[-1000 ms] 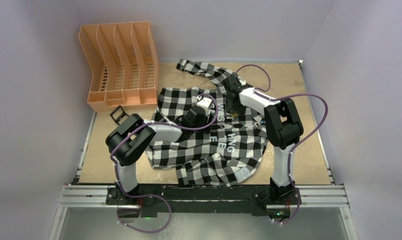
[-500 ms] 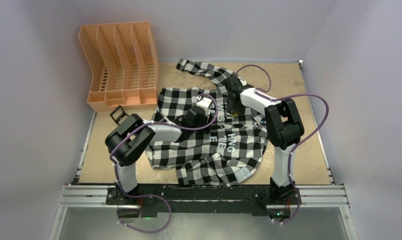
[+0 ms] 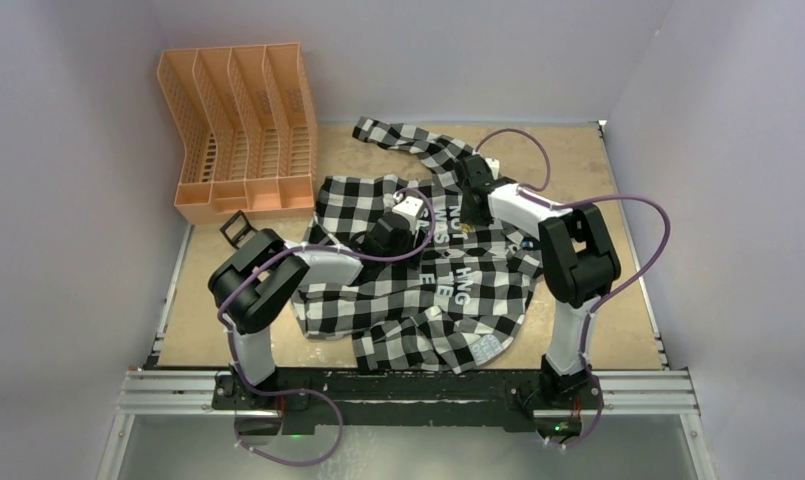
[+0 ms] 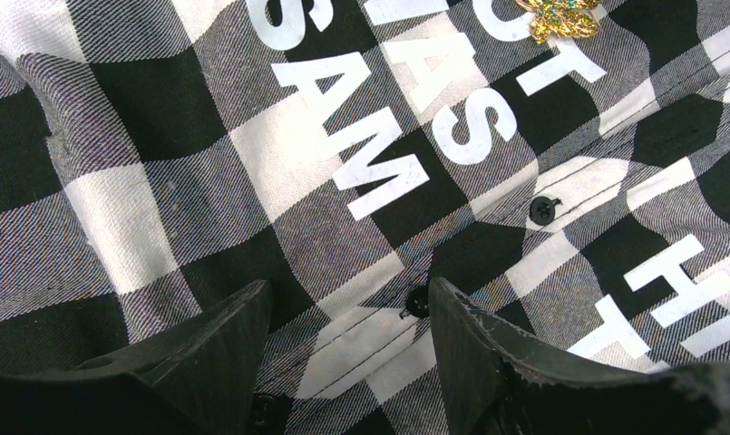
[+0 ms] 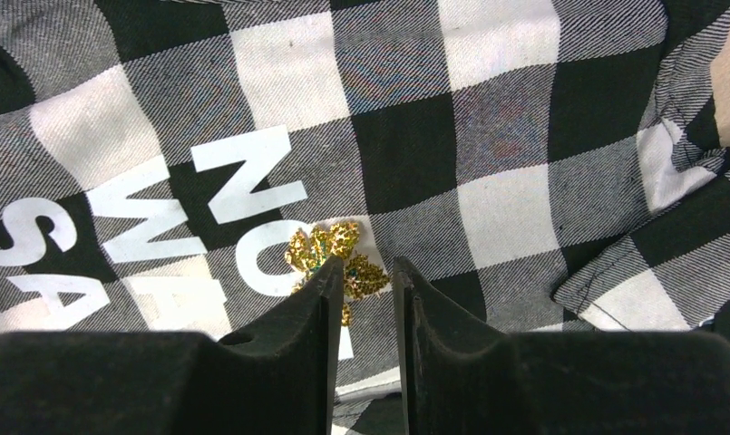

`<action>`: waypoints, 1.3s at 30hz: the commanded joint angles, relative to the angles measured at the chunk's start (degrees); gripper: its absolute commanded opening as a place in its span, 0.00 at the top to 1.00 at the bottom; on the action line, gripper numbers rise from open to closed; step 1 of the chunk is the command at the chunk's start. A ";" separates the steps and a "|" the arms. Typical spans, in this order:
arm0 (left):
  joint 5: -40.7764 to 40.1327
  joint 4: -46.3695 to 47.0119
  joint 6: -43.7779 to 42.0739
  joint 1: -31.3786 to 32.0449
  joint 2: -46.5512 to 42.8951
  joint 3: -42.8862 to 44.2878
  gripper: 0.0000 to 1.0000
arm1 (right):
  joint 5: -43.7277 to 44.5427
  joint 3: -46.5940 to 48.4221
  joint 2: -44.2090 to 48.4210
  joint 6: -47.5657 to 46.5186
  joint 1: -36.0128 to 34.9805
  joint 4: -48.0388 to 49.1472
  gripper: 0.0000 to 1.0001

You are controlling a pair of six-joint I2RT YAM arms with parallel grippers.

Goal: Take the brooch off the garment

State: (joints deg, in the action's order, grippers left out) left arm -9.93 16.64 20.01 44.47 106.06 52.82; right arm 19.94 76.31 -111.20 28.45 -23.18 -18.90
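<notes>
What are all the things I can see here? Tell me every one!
black-and-white checked long-sleeved shirt: one, black and white with white lettering, spread mid-table
tiny gold flower-shaped brooch: one, gold, pinned on the shirt beside the letters
orange plastic file rack: one, orange, far left corner
small black frame-like object: one, black, by the rack's near end
tan table board: one, tan, under everything
left gripper: one, black, jaws open over shirt buttons
right gripper: one, black, jaws narrow at the brooch, grip unclear

— How does the left arm (image 3: 278, 285) stand?
— Bent at the elbow and reaching inward. The left gripper (image 4: 347, 299) points down, jaws wide apart.
— And the right arm (image 3: 576, 262)?
— It stretches forward and inward. The right gripper (image 5: 368, 272) has its jaws nearly together, with a slim slit between.
</notes>
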 commanded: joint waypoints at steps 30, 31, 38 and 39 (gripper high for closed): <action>0.27 -4.58 -0.76 2.43 -3.59 6.57 0.36 | -45.46 -23.09 11.14 2.35 19.01 31.19 0.64; 0.60 -4.58 -0.76 2.76 -3.07 7.61 0.36 | -46.17 -23.18 10.45 2.48 19.23 31.69 0.64; 2.84 -3.08 -0.76 4.33 1.86 14.04 0.36 | -50.28 -25.15 7.69 3.71 20.79 36.22 0.67; 3.18 -2.86 -0.75 4.42 2.75 14.82 0.36 | -50.70 -25.27 7.24 3.84 20.96 36.67 0.67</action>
State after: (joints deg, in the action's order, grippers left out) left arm -8.69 11.86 19.94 48.47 105.71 63.94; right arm -26.00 52.05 -103.33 31.29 -2.96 12.97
